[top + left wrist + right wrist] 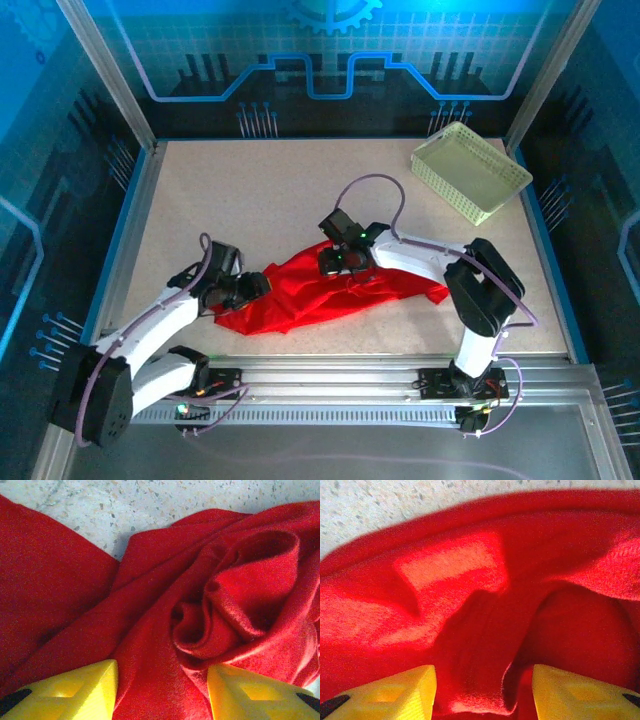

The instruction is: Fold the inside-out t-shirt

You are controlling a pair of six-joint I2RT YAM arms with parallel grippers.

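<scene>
The inside-out t-shirt (320, 292) lies as a crumpled, bright red heap on the speckled table, near the front edge. My left gripper (262, 286) presses into its left end. In the left wrist view its yellow fingers (80, 690) stand apart with a ridge of red cloth (160, 670) between them, beside a rolled fold (235, 600). My right gripper (335, 262) is down on the heap's upper middle. Its yellow fingers (570, 692) are also apart, and a hanging fold of cloth (485, 680) sits in the gap. Neither pair visibly pinches the cloth.
A pale yellow-green lattice basket (470, 170) stands at the back right corner. Bare speckled tabletop (250, 200) spreads behind the shirt. The metal rail (400, 375) with the arm bases runs along the near edge, and blue walls close in the sides.
</scene>
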